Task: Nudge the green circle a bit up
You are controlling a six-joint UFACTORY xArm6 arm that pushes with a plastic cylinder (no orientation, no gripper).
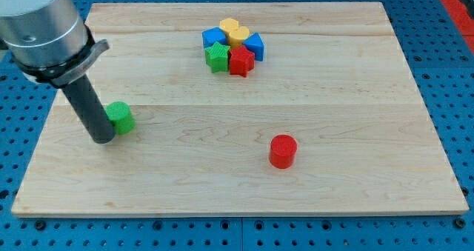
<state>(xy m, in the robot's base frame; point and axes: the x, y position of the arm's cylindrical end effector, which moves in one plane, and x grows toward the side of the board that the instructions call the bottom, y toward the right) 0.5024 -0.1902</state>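
The green circle (121,117) is a short green cylinder on the wooden board (244,177), at the view's left. My tip (103,139) rests on the board right beside it, at its lower left, touching or nearly touching it. The dark rod rises from the tip up and to the left and hides the block's left edge.
A tight cluster near the view's top centre holds a yellow hexagon (236,32), a blue block (214,38), another blue block (255,44), a green star (217,57) and a red star (241,60). A red cylinder (282,150) stands alone at lower right of centre.
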